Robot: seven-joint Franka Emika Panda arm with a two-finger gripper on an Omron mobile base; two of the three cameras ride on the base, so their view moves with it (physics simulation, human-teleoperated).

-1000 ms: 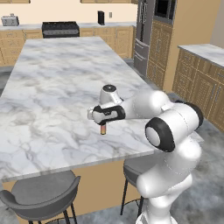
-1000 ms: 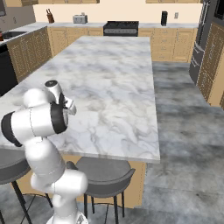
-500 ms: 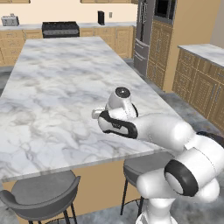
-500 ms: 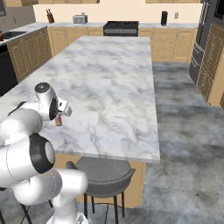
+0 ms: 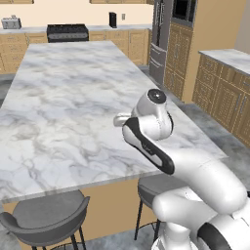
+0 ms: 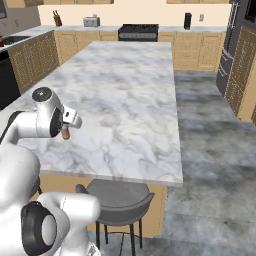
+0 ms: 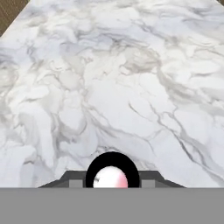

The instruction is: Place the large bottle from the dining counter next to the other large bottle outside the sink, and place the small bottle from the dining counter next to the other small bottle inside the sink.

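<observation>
Swung further toward the arm's base, pincer [image 6: 65, 131] grips small bottle [image 6: 66, 133] above dining counter [image 6: 125, 90].

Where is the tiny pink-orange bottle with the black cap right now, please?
The tiny pink-orange bottle hangs in the gripper, above the near left part of the white-and-grey marble island counter in the right base view.

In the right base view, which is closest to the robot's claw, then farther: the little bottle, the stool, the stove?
1. The small bottle, held in the gripper, over the counter's left side.
2. The stool, below the counter's near edge.
3. The stove, at the far wall.
</observation>
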